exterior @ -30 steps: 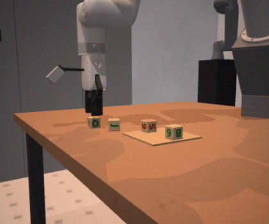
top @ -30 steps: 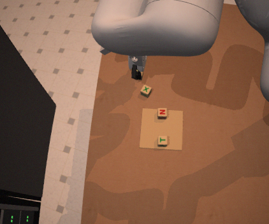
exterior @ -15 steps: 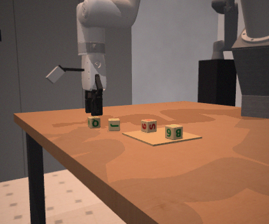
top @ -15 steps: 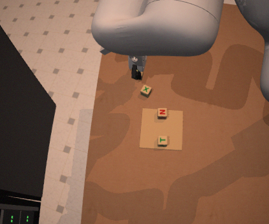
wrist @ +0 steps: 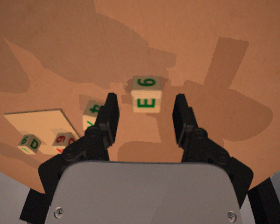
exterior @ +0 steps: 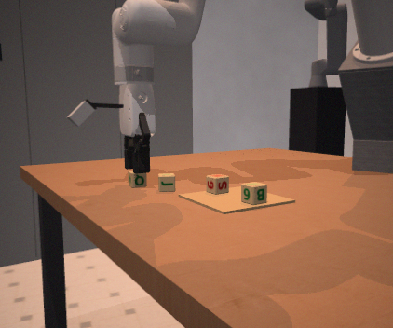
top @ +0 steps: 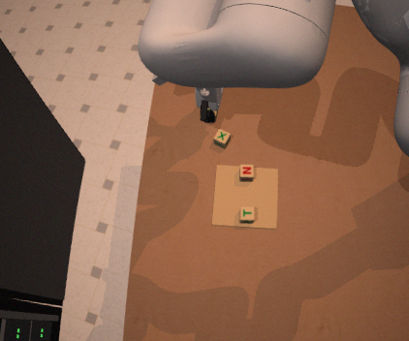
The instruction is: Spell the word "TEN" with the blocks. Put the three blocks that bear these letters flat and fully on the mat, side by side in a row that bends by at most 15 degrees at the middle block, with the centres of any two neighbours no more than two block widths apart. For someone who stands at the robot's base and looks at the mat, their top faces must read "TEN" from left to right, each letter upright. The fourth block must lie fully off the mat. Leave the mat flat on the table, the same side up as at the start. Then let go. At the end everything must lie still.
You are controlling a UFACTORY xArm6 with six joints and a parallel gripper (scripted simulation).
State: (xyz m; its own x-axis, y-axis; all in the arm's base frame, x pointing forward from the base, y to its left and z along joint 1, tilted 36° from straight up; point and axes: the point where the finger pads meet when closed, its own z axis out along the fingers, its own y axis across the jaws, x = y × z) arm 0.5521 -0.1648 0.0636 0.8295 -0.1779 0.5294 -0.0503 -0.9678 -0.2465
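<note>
The E block (wrist: pixel 145 96) lies on the table off the mat, its green E showing in the wrist view between my fingers. My gripper (wrist: pixel 146 104) (exterior: pixel 137 165) is open and hangs straight over it, fingertips just above its top. In the top view the gripper (top: pixel 208 113) hides most of this block. The X block (top: pixel 222 138) lies turned askew on the table between the gripper and the mat. The N block (top: pixel 246 171) and the T block (top: pixel 247 213) sit on the tan mat (top: pixel 245 196), N at the edge nearest the X block, with a gap between them.
The robot's large arm links (top: pixel 235 39) hang over the far side of the table. The table's left edge (top: pixel 142 194) runs close to the gripper, with tiled floor beyond. A grey machine (exterior: pixel 381 93) stands at the right.
</note>
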